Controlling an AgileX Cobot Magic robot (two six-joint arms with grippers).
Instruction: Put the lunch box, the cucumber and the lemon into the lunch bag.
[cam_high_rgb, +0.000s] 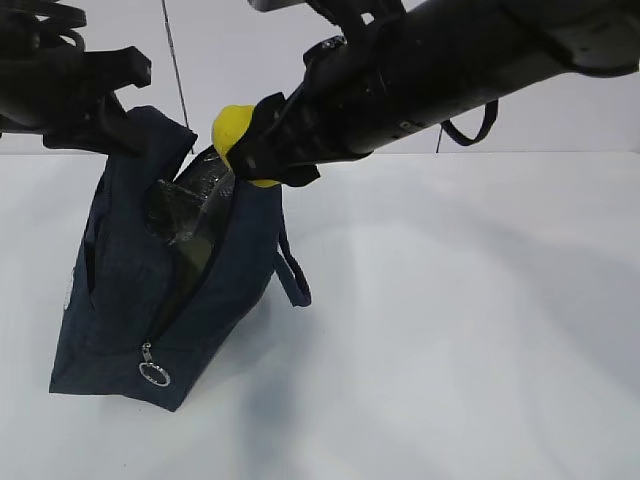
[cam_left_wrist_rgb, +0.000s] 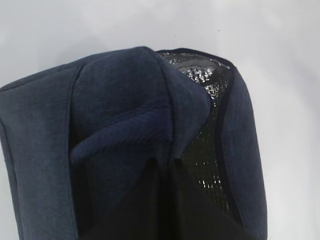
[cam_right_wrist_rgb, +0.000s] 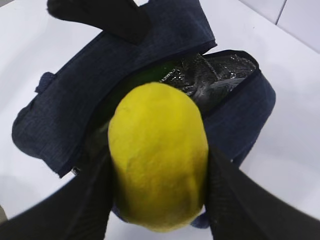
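Right wrist view: the lunch bag (cam_right_wrist_rgb: 150, 75) stands open on the desk (cam_right_wrist_rgb: 280, 125) toward its left edge, silvery crinkled lining showing, something dark green glimpsed inside. The right pincer (cam_right_wrist_rgb: 157, 165) grasps the smooth yellow lemon (cam_right_wrist_rgb: 157, 155) just above the opening, its arm slanting down from the upper right. The left pincer (cam_high_rgb: 115, 95), clenched, pinches the navy fabric rim.

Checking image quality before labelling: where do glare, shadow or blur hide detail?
Exterior view: lunch bag casts a soft shadow. Left wrist view: foil lining glints, bottom lost in black. Right wrist view: lemon in the right hand is close and soft.
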